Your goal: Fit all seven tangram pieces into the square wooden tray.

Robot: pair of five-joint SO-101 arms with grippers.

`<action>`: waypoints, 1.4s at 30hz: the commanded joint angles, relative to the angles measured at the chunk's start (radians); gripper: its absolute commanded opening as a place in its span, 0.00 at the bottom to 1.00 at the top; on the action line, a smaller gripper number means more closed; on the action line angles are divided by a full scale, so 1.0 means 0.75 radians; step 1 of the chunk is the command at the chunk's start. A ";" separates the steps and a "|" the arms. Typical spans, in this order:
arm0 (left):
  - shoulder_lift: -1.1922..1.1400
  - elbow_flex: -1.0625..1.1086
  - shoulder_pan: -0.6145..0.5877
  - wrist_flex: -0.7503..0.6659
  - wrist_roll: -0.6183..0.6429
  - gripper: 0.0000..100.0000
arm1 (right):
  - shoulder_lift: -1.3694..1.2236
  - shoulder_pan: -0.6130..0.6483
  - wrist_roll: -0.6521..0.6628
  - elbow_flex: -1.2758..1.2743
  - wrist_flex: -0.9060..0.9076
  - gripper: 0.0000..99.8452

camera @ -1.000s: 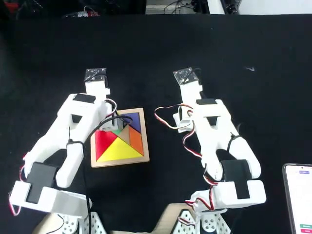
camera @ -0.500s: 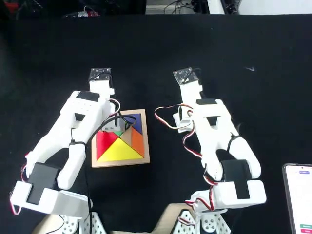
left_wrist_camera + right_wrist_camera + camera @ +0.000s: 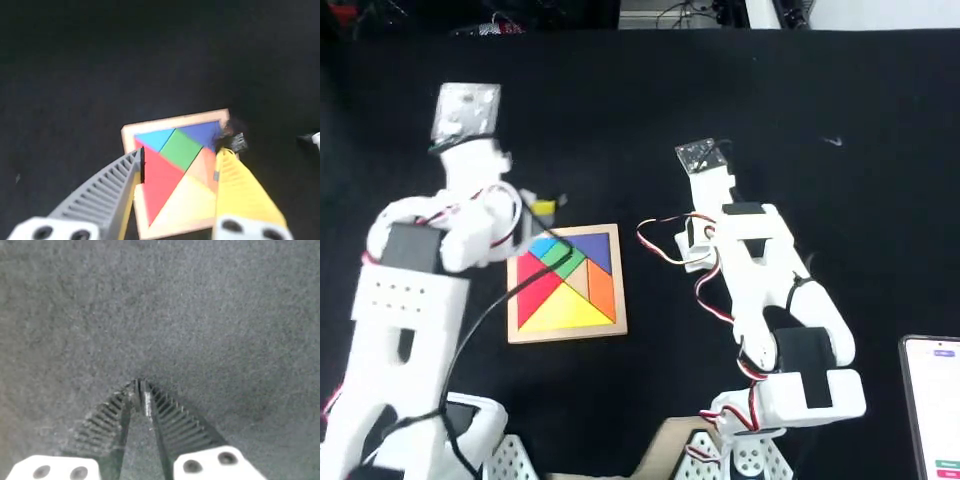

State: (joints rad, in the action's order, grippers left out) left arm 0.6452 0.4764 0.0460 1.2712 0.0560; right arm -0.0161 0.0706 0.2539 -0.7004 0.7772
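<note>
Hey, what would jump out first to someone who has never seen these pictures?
The square wooden tray near the middle of the black table stands out, packed with bright tangram pieces. The left pincer hangs open above it. The right pincer is shut, low over bare table.

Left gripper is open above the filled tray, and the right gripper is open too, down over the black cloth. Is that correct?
Not quite. The right gripper is shut, with its jaws pressed together over the black cloth, as the right wrist view shows. The rest holds: the left gripper is open above the filled tray.
</note>
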 commanded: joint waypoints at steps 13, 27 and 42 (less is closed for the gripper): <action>0.677 0.071 -0.287 -0.227 -0.186 0.03 | 0.592 -0.243 0.006 0.621 0.642 0.01; 1.389 0.073 -0.308 0.010 -0.385 0.03 | 1.724 -0.045 0.008 0.703 1.090 0.01; 1.575 1.032 -0.312 -0.336 -0.184 0.03 | 2.524 -0.055 0.016 -0.326 0.513 0.01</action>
State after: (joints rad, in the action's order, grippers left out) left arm 1.8190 1.0963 -0.1841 1.1224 -0.1834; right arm 1.8036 0.0199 0.2555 -0.8707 1.2390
